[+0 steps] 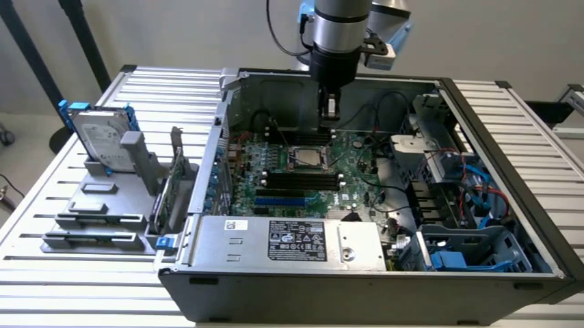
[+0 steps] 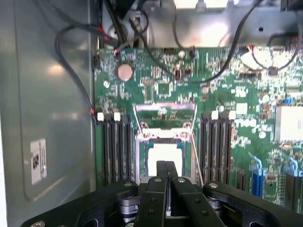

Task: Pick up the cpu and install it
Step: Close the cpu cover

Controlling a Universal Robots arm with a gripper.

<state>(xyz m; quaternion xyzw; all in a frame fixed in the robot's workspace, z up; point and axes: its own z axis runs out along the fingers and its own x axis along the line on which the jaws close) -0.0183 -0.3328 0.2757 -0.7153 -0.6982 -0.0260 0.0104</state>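
The cpu [image 1: 307, 156] lies flat in the black-framed socket on the green motherboard [image 1: 351, 181], its dull silver top facing up. In the wrist view the cpu [image 2: 163, 160] shows as a pale square inside the socket frame, with the metal load plate [image 2: 164, 111] swung up behind it. My gripper [image 1: 329, 117] hangs inside the open computer case, above the far edge of the socket and clear of the chip. Its black fingers [image 2: 161, 171] are pressed together with nothing between them.
A silver hard drive in a blue frame [image 1: 98, 137] stands on a grey holder [image 1: 100, 205] at the exterior view's left. The power supply [image 1: 283, 239] fills the case front. Black memory slots [image 2: 116, 146] flank the socket; loose cables [image 2: 71, 56] cross the case wall.
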